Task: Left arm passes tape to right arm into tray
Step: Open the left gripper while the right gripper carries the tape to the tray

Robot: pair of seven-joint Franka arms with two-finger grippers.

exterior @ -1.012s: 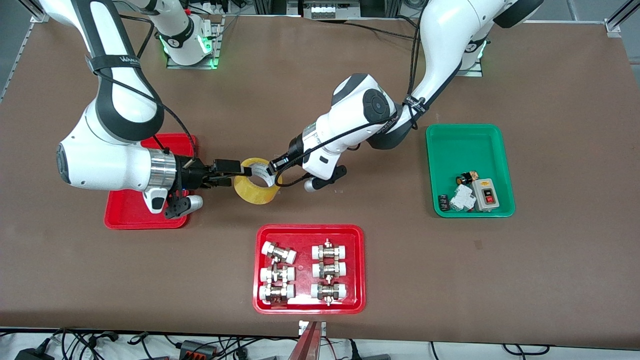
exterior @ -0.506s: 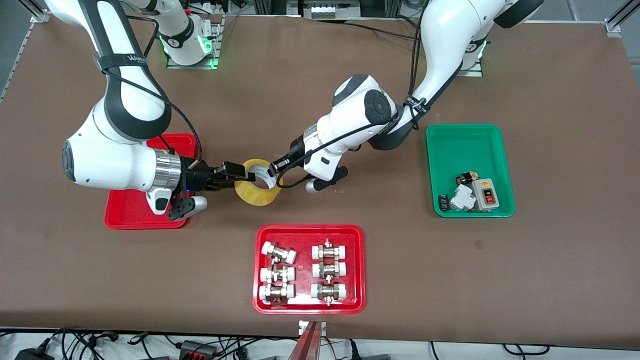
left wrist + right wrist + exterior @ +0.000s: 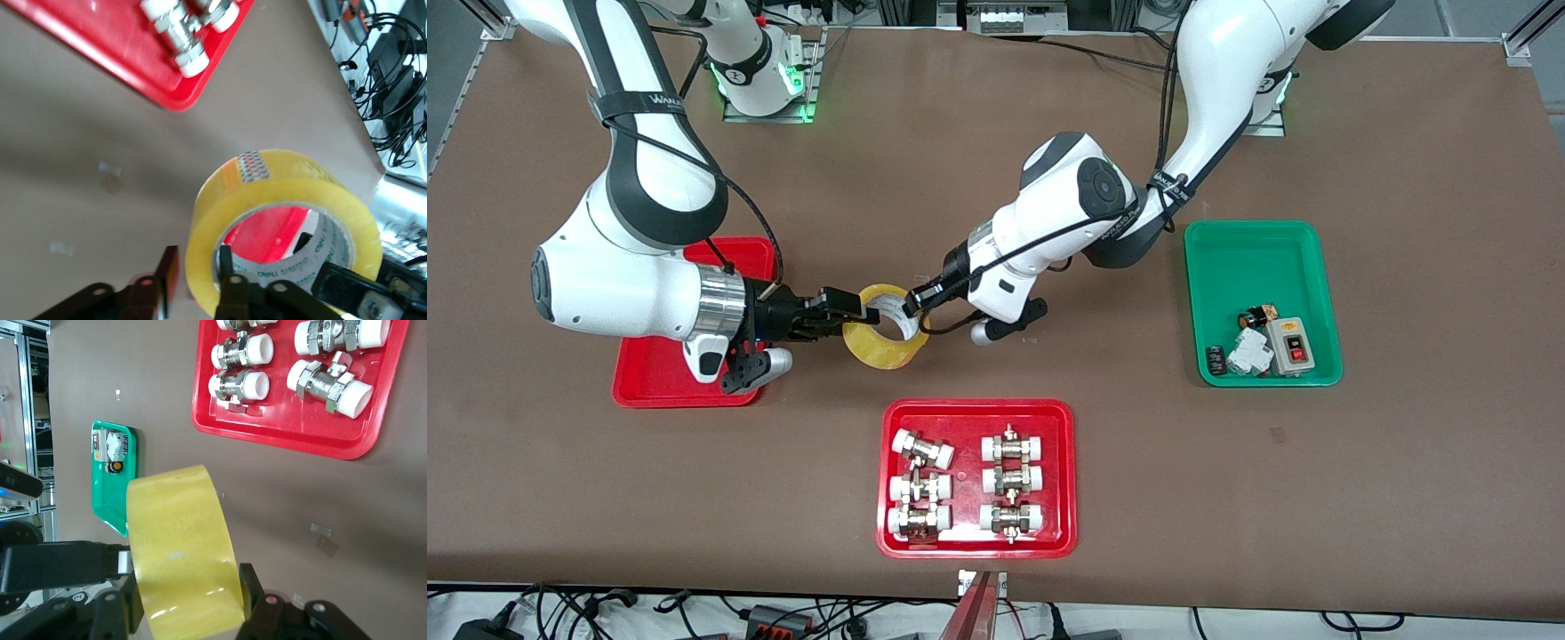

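The yellowish tape roll [image 3: 883,327] hangs above the bare table between the two grippers. My right gripper [image 3: 855,313] is closing on it, one finger on each flat side, as the right wrist view shows [image 3: 190,590] with the tape [image 3: 181,540]. My left gripper [image 3: 914,302] is open astride the roll's wall; in the left wrist view [image 3: 195,259] one finger is inside the core and a gap shows between the outer finger and the tape [image 3: 280,180]. The plain red tray [image 3: 645,387] lies under the right arm's wrist, partly hidden.
A wider red tray [image 3: 1064,480] with several white-capped metal fittings lies nearer the front camera. A green tray [image 3: 1254,258] with small electrical parts lies toward the left arm's end.
The right gripper moved in onto the tape and the roll shifted slightly. The left arm has barely moved.
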